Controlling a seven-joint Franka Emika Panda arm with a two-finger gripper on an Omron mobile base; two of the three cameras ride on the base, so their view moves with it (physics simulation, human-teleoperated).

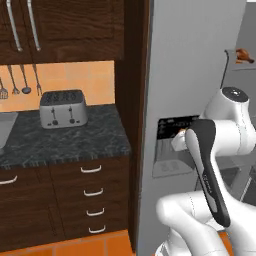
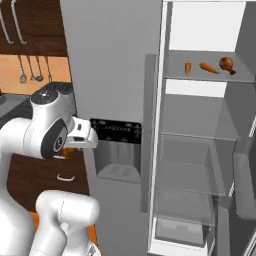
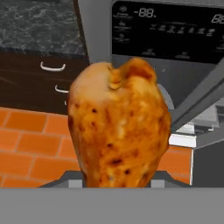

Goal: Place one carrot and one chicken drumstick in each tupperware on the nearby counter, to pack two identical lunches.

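A roasted, golden-brown chicken drumstick [image 3: 118,131] looms close in the hand view, held in the air over the orange floor with my gripper [image 2: 74,146] shut on it; its fingertips are hidden behind the meat. The hand hovers in front of the fridge's dispenser panel [image 2: 117,132]. On an upper shelf of the open fridge lie two carrots [image 2: 187,67] [image 2: 208,67] and a second drumstick [image 2: 226,64], which shows in the left base view as well [image 1: 243,55]. The black marbled counter [image 1: 65,142] lies to the left. One tupperware is partly in view.
A silver toaster [image 1: 63,108] stands on the counter against the orange wall, with a tupperware edge [image 1: 5,127] at the far left. Dark drawers with silver handles [image 1: 92,192] sit below. The grey fridge body [image 1: 185,75] rises beside the counter, its right compartment open with bare glass shelves [image 2: 192,185].
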